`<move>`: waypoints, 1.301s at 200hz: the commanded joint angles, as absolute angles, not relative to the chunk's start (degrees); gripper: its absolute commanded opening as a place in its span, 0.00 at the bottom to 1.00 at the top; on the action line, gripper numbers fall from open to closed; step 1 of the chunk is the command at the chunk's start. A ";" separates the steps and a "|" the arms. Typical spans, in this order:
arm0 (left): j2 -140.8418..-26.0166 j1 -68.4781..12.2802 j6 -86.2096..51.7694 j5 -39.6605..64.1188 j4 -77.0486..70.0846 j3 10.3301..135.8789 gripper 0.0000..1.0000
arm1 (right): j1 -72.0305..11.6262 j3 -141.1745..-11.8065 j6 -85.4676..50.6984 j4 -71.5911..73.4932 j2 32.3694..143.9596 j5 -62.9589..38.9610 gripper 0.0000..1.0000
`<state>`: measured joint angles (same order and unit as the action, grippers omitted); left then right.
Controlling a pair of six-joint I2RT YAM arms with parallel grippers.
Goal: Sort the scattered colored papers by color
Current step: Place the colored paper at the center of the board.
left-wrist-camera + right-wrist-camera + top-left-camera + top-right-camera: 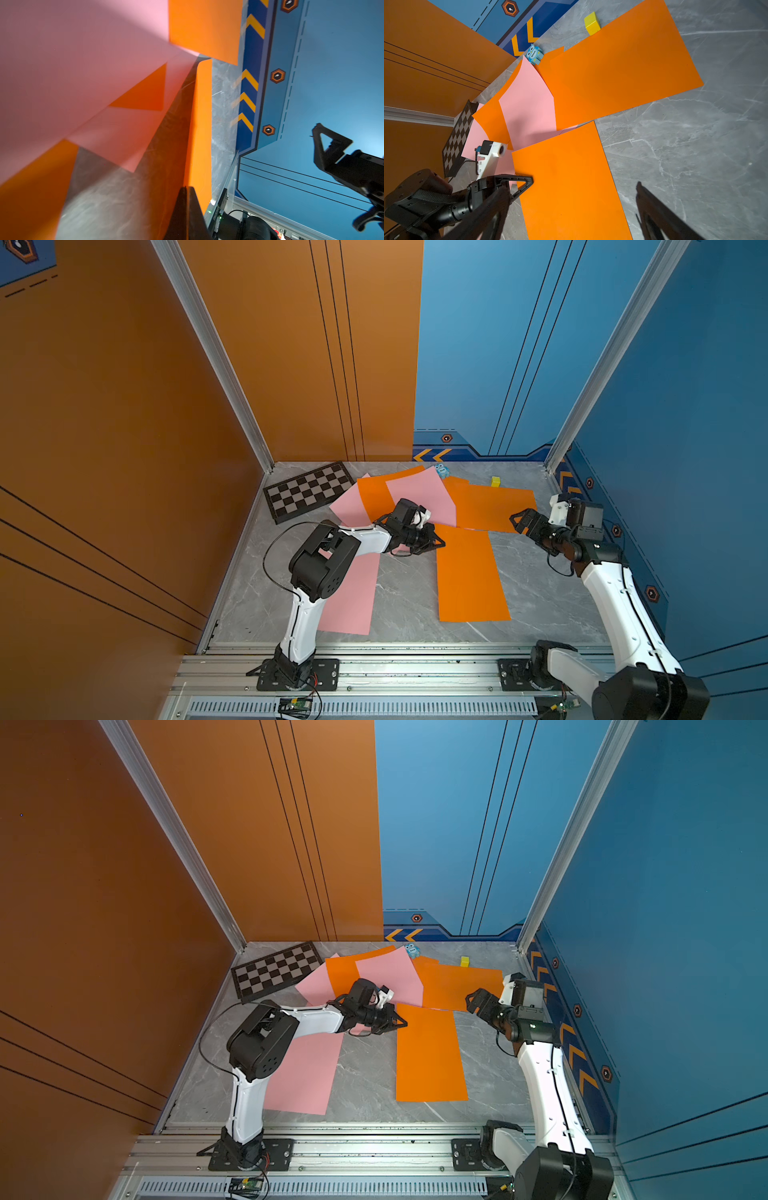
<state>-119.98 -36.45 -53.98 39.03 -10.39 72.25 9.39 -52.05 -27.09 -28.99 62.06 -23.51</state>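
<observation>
Sorting is judged early: colored papers [419, 493] lie overlapped far-middle, one orange sheet [469, 572] nearer. The left gripper [440, 543] is closed at its edge, hold uncertain; the right gripper [516, 522] is spread wide, empty. The orange sheet must be laid down next.

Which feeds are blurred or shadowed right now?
Left wrist view: the near light pink paper sheet is soft and shadowed. Right wrist view: the bright orange paper sheet is sharp, the right gripper blurred. Both top views: sharp, evenly lit.

The paper [469, 572] at the jaws of the left gripper [439, 543] is orange, others pink or orange. The board [307, 491] is black-and-grey checkered.
</observation>
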 commanded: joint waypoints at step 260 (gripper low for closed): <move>-114.11 -40.43 -39.42 18.80 20.65 80.38 0.67 | 7.88 -45.15 -29.78 -23.72 64.14 -23.46 0.99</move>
